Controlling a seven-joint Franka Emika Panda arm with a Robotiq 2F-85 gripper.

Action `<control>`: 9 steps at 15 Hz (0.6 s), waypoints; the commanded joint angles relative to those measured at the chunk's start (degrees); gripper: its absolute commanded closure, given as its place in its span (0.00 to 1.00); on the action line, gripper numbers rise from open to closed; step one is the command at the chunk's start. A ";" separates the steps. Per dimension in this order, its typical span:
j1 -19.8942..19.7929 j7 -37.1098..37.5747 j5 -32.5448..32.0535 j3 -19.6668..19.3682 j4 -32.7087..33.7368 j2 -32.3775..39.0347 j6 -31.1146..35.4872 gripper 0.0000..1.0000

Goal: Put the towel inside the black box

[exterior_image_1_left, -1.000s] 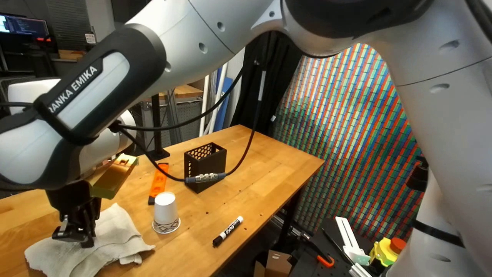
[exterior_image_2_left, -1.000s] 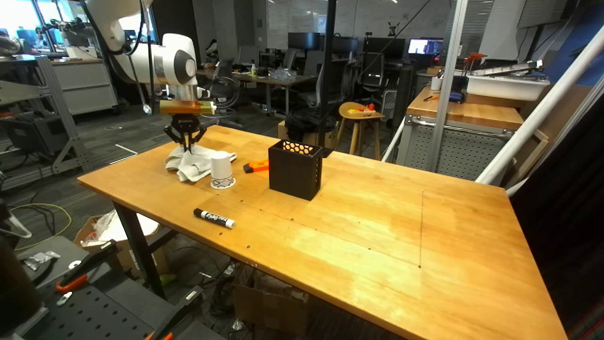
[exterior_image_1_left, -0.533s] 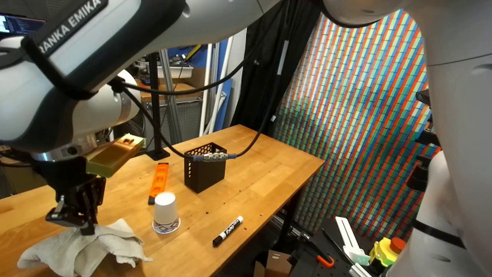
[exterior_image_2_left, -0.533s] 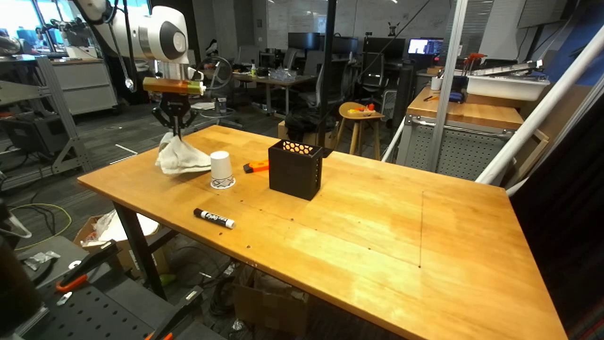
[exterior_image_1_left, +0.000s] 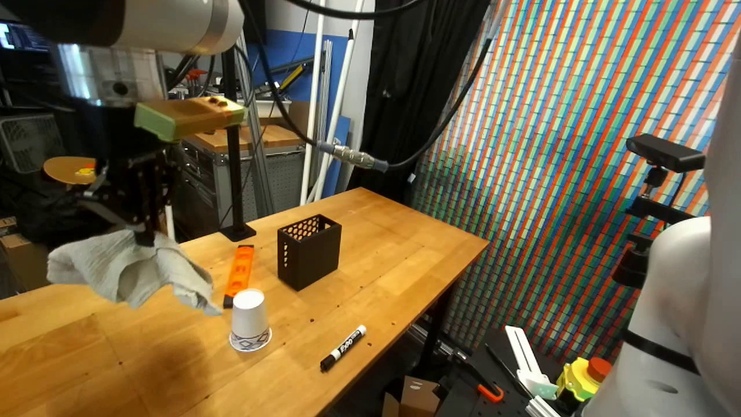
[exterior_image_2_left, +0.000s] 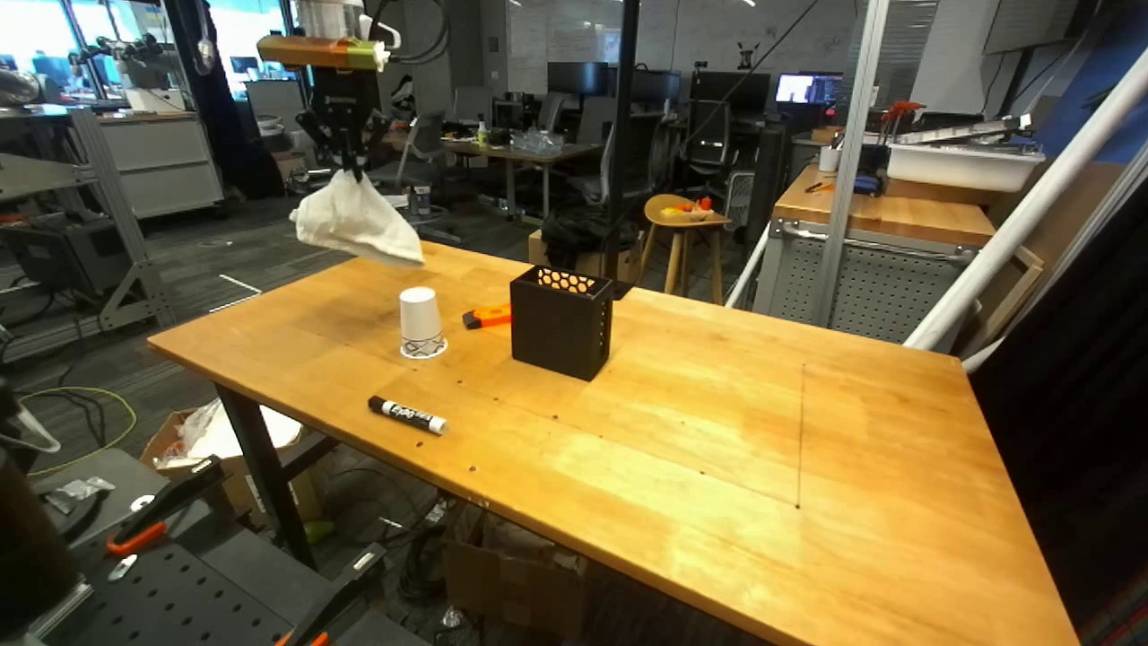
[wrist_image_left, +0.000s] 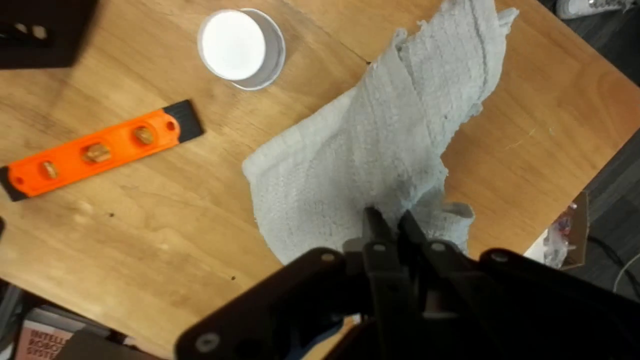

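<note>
The black two-fingered pincer (wrist_image_left: 390, 217) is clamped on the off-white woven cloth towel (exterior_image_2_left: 354, 220), which hangs in loose folds above the brown wooden table (exterior_image_2_left: 717, 404); in an exterior view its lowest tip shows across a table corner. Well apart stands the black rectangular box (exterior_image_1_left: 312, 260) with a hexagon-pierced wall, mouth upward. Near the box, toward the long edge where a slim black post (exterior_image_1_left: 234, 174) rises, lies an orange level (exterior_image_1_left: 239, 272) with black ends. By the opposite long edge lies a black-and-white cylindrical marker (exterior_image_1_left: 343, 348); a tapered white cup (exterior_image_1_left: 250, 318) stands upside down between marker and level.
</note>
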 commanded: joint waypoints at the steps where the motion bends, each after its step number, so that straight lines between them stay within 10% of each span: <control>1: -3.09 -1.04 -0.19 -2.88 -0.83 -4.93 -2.65 0.98; 9: -11.83 -10.71 0.15 -9.96 3.43 -4.09 -2.62 0.98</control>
